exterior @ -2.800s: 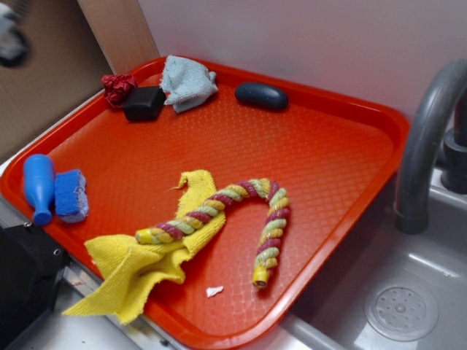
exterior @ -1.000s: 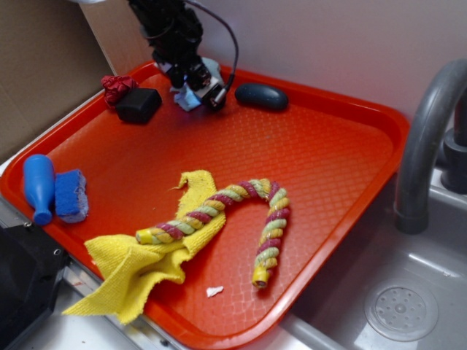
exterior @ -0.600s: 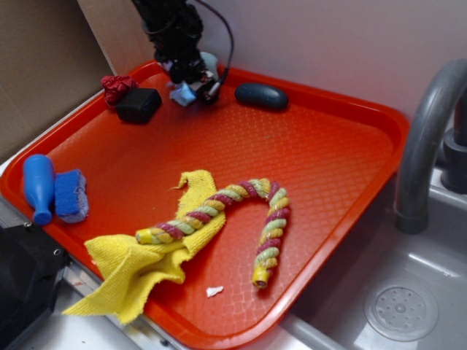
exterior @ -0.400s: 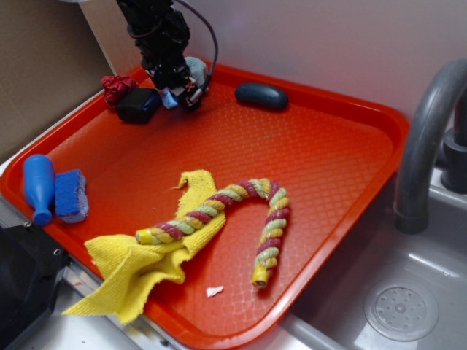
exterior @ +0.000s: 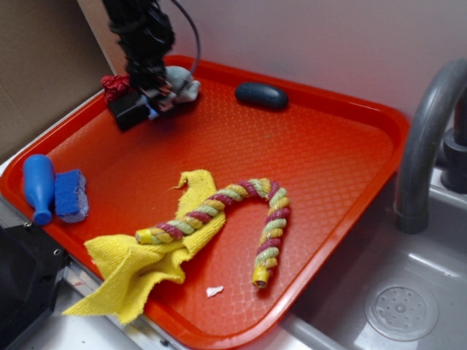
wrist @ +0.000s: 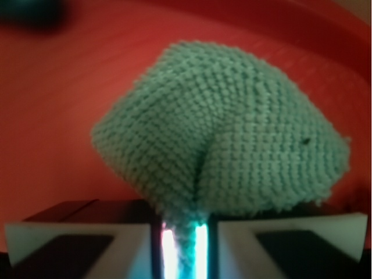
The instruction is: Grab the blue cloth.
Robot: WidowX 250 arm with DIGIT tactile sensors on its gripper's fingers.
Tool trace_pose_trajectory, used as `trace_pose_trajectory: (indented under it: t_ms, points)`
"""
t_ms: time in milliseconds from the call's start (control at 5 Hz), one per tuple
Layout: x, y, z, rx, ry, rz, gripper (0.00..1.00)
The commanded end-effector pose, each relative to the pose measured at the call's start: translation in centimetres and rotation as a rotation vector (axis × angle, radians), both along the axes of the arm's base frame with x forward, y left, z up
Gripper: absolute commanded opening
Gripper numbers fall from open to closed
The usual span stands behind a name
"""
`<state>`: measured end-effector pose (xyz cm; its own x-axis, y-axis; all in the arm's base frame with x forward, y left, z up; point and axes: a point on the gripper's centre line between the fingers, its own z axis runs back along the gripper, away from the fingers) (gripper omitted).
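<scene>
The blue cloth (exterior: 179,82), a small pale grey-blue terry washcloth, is bunched in my gripper (exterior: 162,97) at the far left of the red tray (exterior: 321,160). In the wrist view the cloth (wrist: 232,133) fills the middle of the frame, with a fold pinched between my two shut jaws at my gripper (wrist: 183,238). The cloth's low end looks close to the tray surface; I cannot tell whether it touches. My black arm rises out of the top of the exterior view.
A black block (exterior: 128,111) and a red crumpled thing (exterior: 114,84) lie just left of the gripper. A dark oval object (exterior: 261,95) sits at the back. A yellow cloth (exterior: 146,255), a striped rope toy (exterior: 241,211), a blue bottle (exterior: 38,186) and a blue sponge (exterior: 71,195) lie nearer. A sink and faucet (exterior: 427,138) are at the right.
My arm came down onto the blue cloth, shut on it, and the cloth has shifted slightly left. The black block has shifted a little left.
</scene>
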<state>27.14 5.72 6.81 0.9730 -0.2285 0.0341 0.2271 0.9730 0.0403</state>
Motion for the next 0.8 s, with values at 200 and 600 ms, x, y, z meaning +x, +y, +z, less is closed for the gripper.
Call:
trace_pose_trajectory:
  t_ms: [200,600]
  points:
    - [-3.4,-4.8,13.0,-0.105,0.213,0.185,0.0]
    - [-3.8,-4.3,12.4,-0.1,0.164,0.265,0.0]
